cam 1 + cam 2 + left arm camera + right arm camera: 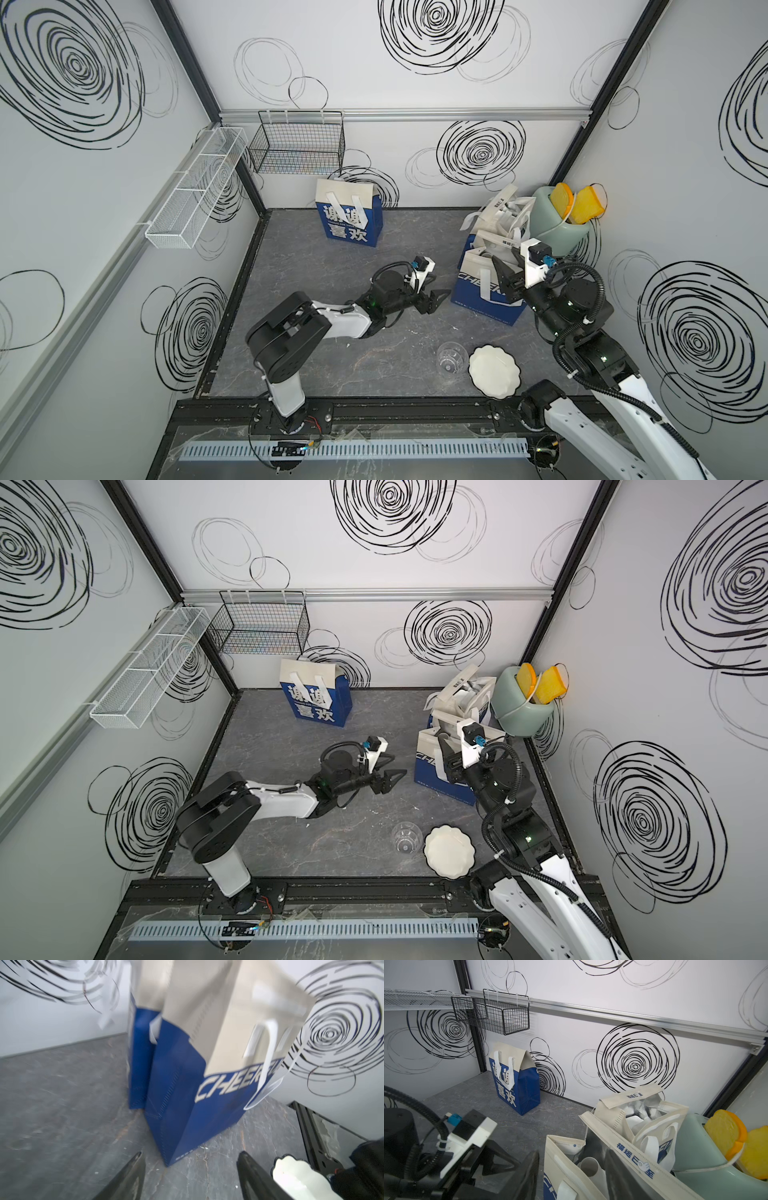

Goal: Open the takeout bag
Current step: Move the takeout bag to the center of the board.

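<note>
front edge: a clear glass cup point(451, 359) and a white scalloped plate point(494, 372) sit just beside each other, close under the right arm. risk: a wide swing of that arm would likely clip them.

mid table: the left end effector point(440, 301) is low, jaws spread and holding nothing. it is near the takeout bag point(469, 297) but apart from it. the right end effector point(572, 1154) hovers above the bag, both fingers outside the mouth, jaws apart with no pinch visible. the bag stands upright at the table's right side, mouth parted.

risk: the bag looks light and soft. a one-sided pull with nothing bracing it could tip or drag it into the second bag point(494, 212) just behind, or the green toaster point(552, 232). a finger could snag the white cylinder point(588, 1165) inside.

far: a third bag point(349, 216) stands flap-closed by the back wall.

surface: grey marbled table point(332, 357), flat and matte. room: white panels with black swirls, with a black wire basket point(297, 141) and a white mesh rack point(195, 187) hung on them.
</note>
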`<action>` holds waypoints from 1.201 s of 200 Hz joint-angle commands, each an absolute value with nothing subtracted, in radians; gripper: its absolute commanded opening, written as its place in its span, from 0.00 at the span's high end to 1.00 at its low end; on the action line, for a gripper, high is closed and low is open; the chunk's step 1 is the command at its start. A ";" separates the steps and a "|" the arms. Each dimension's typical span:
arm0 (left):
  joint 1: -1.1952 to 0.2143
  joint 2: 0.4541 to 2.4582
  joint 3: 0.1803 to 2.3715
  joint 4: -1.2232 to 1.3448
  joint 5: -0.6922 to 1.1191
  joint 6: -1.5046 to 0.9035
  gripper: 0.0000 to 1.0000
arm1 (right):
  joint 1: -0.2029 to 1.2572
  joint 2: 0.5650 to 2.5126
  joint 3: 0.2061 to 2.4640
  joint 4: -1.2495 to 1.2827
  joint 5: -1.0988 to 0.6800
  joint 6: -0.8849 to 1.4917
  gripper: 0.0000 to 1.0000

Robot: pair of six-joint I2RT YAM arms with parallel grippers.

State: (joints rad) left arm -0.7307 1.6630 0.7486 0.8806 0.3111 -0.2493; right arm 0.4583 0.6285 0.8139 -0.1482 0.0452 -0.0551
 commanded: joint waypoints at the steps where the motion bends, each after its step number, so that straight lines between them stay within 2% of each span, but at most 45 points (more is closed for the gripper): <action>1: -0.653 1.478 0.676 0.840 0.245 -0.277 0.25 | 0.454 0.683 0.876 -0.103 -0.033 -0.015 0.45; 27: -0.543 1.227 0.584 0.625 0.152 -0.330 0.25 | 0.453 0.814 0.932 -0.063 -0.137 0.069 0.45; 38: -0.501 1.131 0.557 0.499 0.087 -0.369 0.20 | 0.458 0.890 0.960 -0.032 -0.195 0.117 0.45; 50: -0.459 1.039 0.543 0.378 0.041 -0.396 0.19 | 0.471 0.980 0.989 0.005 -0.243 0.164 0.45; 68: -0.454 0.917 0.521 0.253 -0.072 -0.422 0.21 | 0.537 1.113 1.042 0.055 -0.236 0.201 0.44; 85: -0.448 0.822 0.492 0.207 -0.078 -0.505 0.19 | 0.600 1.255 1.113 0.087 -0.204 0.213 0.42; 110: -0.465 0.747 0.564 0.044 -0.082 -0.529 0.19 | 0.659 1.465 1.254 0.104 -0.206 0.221 0.40; 159: -0.475 0.675 0.740 -0.212 -0.049 -0.438 0.19 | 0.652 1.853 1.569 0.131 -0.297 0.260 0.39; 240: -0.460 0.494 0.698 -0.363 -0.059 -0.330 0.19 | 0.612 2.304 2.133 -0.039 -0.289 0.242 0.39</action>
